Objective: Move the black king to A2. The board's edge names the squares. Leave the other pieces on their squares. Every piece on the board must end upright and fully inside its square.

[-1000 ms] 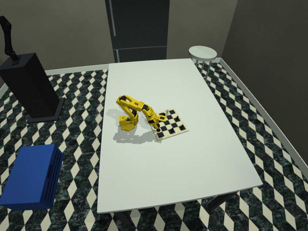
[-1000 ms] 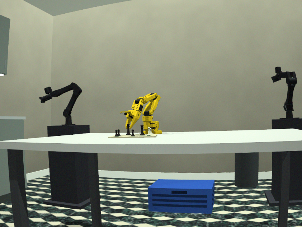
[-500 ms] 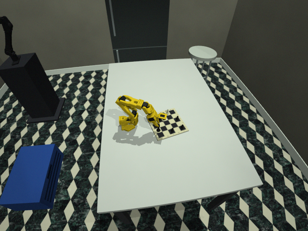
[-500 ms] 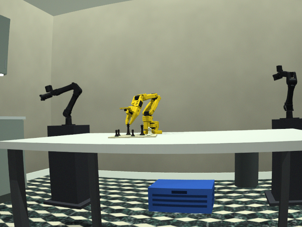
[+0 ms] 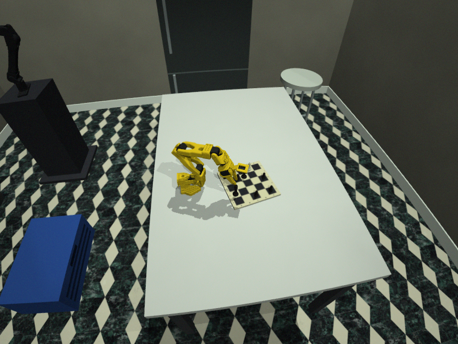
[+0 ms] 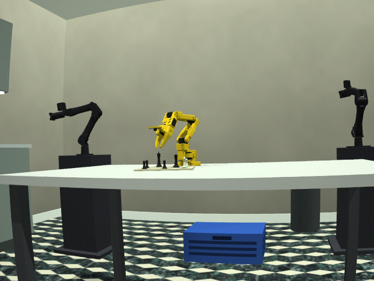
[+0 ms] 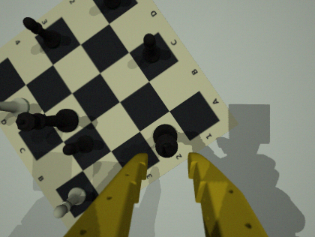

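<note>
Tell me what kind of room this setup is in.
Probably a kitchen used as a robot workspace: a tall dark fridge against the wall, a white table with a round stool beside it, patterned tile floor, and black robot arms on pedestals.

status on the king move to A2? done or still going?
Looks essentially done. The black king stands upright on the light square in column A, row 2 of the board. In hand: nothing; the gripper hangs above the board edge, fingers apart, with nothing between them. Left: confirm the king's base sits fully inside A2.
</note>
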Controlling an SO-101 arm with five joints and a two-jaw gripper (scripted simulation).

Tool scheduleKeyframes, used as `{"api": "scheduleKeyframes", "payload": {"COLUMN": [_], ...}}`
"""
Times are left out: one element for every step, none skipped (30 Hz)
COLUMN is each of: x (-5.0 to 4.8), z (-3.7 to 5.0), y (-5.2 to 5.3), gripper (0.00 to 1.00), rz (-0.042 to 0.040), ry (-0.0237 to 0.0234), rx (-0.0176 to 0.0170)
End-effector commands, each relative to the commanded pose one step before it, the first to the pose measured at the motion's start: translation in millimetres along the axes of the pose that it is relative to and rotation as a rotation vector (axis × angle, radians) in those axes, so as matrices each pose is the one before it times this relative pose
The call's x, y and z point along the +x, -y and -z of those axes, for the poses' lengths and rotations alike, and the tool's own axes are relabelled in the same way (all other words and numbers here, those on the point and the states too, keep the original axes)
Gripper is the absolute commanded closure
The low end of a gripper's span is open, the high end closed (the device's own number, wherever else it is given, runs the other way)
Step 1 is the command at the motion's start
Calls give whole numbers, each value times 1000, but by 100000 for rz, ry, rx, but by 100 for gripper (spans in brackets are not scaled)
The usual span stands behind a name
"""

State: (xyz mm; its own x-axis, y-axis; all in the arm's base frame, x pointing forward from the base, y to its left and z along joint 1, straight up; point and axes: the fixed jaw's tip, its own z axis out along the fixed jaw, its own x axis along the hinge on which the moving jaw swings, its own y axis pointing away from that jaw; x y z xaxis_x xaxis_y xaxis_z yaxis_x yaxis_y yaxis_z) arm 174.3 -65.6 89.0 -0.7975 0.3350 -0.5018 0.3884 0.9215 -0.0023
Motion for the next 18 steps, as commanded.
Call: {"api": "scheduleKeyframes", "payload": {"x": [-5605,0,0,-377,-307,-239,-180,-124,-80,-41,-17,-1,-1,-2,-8,-11,-19,-23], "z": [7501,0,0,687,565,445,336,235,150,80,31,4,1,5,14,25,40,57], "y": [-1185,0,0,-3,-3,-2,-2,-1,-1,0,-1,0,-23,-152,-395,-735,-1157,-1643], "gripper": [88,88,88,88,88,88,88,88,88,88,88,88,88,88,88,88,88,87], "rz": [-696,0,0,0,0,0,0,0,0,0,0,0,11,73,189,351,553,787], "ry": [1817,0,0,-1,0,-1,0,-1,0,-1,1,-1,-2,-18,-46,-86,-134,-192], "rx": [-404,0,0,0,0,0,0,0,0,0,0,0,-6,-42,-109,-202,-317,-450]}}
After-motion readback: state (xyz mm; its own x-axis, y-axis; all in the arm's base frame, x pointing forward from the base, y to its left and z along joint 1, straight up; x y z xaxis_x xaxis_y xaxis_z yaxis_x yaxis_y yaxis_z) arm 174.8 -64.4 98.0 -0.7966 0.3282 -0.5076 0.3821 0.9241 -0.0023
